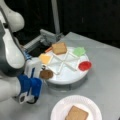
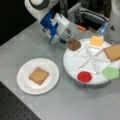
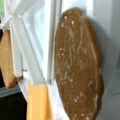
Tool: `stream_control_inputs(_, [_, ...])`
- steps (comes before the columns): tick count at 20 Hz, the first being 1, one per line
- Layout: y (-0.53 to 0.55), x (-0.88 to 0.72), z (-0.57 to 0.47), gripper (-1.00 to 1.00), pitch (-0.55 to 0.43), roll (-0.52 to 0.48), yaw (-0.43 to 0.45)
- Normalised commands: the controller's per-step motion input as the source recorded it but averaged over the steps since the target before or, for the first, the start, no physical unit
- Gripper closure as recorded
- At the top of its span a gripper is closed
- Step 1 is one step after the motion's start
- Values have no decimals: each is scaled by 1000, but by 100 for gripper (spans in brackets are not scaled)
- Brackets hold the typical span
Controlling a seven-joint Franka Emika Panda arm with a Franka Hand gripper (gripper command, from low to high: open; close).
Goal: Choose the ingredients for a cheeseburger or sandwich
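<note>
The dark-brown round patty (image 1: 46, 74) (image 2: 74, 45) hangs over the rim of the white divided tray (image 1: 65, 75) (image 2: 72, 62), and it fills the wrist view (image 3: 77, 67). My blue-and-white gripper (image 1: 43, 71) (image 2: 69, 39) is right at the patty's outer edge and looks shut on it. In the tray's compartments lie a brown toast slice (image 1: 59, 48) (image 2: 112, 52), yellow-orange cheese (image 1: 45, 59) (image 2: 96, 40) (image 3: 37, 102), green lettuce (image 1: 79, 51) (image 2: 110, 73) and a red disc (image 1: 84, 65) (image 2: 84, 76). One toast slice (image 1: 76, 113) (image 2: 38, 75) lies alone on the white paper plate (image 1: 58, 110) (image 2: 22, 82).
Everything stands on a grey table (image 1: 105, 82) (image 2: 75, 105). Grey metal mounts (image 1: 47, 37) (image 2: 85, 13) sit behind the tray. The arm's white body (image 1: 11, 55) stands close beside the tray. An orange piece (image 2: 81, 28) lies just past the tray's rim.
</note>
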Motion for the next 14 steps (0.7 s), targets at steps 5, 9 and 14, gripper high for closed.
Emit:
stream_control_inputs(5, [-82, 190, -95, -100, 35, 279, 7])
stream_control_inputs(9, [-87, 184, -160, -100, 10, 278, 14])
stream_control_inputs(14, [-122, 171, -126, -100, -14, 266, 40])
